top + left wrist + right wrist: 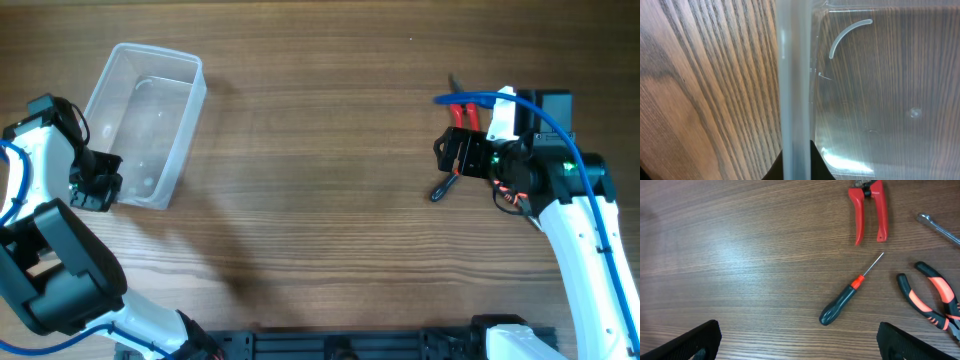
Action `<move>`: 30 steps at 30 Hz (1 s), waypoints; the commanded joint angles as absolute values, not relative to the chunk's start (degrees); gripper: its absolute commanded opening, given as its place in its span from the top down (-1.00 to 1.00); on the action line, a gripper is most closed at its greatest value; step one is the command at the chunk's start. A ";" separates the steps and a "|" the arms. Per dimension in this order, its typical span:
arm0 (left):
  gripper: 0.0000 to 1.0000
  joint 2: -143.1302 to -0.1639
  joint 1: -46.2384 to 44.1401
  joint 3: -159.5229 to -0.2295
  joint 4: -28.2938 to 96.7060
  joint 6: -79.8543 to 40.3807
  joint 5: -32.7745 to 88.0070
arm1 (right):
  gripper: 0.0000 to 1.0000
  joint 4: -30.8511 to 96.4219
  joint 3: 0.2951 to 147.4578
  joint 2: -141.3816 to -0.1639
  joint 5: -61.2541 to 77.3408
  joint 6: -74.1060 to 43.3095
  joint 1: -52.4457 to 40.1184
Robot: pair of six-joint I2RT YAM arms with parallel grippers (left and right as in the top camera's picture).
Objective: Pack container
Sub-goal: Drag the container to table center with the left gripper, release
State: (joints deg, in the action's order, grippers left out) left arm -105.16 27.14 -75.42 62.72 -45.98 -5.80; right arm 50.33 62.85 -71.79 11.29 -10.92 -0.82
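The clear plastic container (193,112) lies at the table's far left, empty. My left gripper (100,187) is shut on its near left wall. In the left wrist view the wall (794,75) runs upright between my two dark fingertips (797,167). My right gripper (462,155) hovers open and empty over the tools at the right. In the right wrist view its fingers (800,342) are spread wide. Ahead of them lie a black-handled screwdriver (844,303), red-handled cutters (871,207) and black-and-orange pliers (932,300).
A metal wrench (940,227) lies beyond the pliers at the right edge of the right wrist view. In the overhead view the red handles (463,113) and the screwdriver's handle (441,189) show round my right gripper. The table is brown wood.
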 commanded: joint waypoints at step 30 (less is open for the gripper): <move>0.92 -91.64 -13.56 -76.51 55.09 -6.79 -1.10 | -0.99 56.07 69.43 -63.81 -13.96 -20.78 0.36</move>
State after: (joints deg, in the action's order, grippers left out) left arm -89.45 -10.90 -75.66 55.64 -10.59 -3.05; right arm 55.51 68.20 -64.27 -12.27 -19.73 0.21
